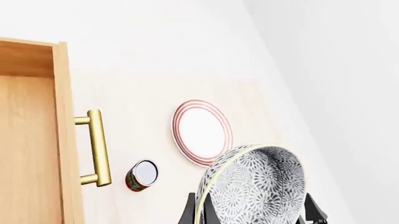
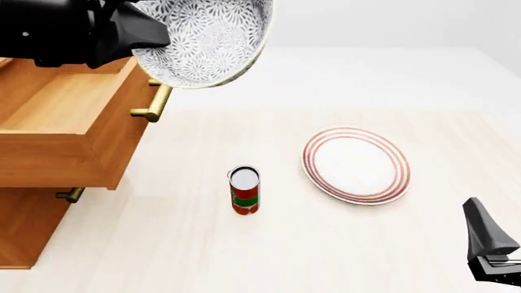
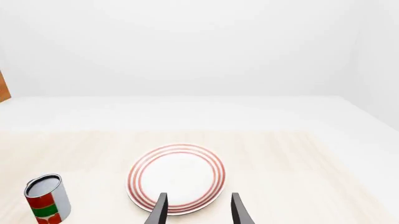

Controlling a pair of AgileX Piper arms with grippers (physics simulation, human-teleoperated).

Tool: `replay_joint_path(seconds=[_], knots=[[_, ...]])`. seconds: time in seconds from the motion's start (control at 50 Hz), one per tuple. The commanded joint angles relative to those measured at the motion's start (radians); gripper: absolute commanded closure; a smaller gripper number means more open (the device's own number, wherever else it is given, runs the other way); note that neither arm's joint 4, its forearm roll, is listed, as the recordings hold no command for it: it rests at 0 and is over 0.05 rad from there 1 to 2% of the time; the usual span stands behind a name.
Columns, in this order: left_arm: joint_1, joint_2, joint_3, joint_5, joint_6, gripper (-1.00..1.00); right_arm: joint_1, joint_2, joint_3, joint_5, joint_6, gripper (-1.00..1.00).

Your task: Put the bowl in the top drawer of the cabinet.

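Bowl [image 2: 213, 38] hung tilted on edge in my left claw [image 1: 249, 217], fingers clamped across rim, high above table [image 2: 326, 244], just beside pulled-out top drawer [image 2: 73, 122] near brass handle [image 2: 155, 104]. Cabinet [image 2: 24, 232] stood at front view's left. Drawer interior looked bare wood. I saw can [image 2: 244, 190] upright mid-table, red-ringed plate [image 2: 355, 165] flat to its right, apart. My right claw [image 3: 196, 210] hovered low near plate, fingers parted, holding nothing.
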Motion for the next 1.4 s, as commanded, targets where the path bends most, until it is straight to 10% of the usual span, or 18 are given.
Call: replay_joint_path(seconds=[0.02,1.4], knots=[[0.081,-0.037,-0.009,0.015,0.012,1.0,0.0,0.0,0.0,0.0,0.0,-1.0],[0.49,-0.08,0.021,0.032,-0.021,1.0,0.0,0.0,0.0,0.0,0.0,-1.0]])
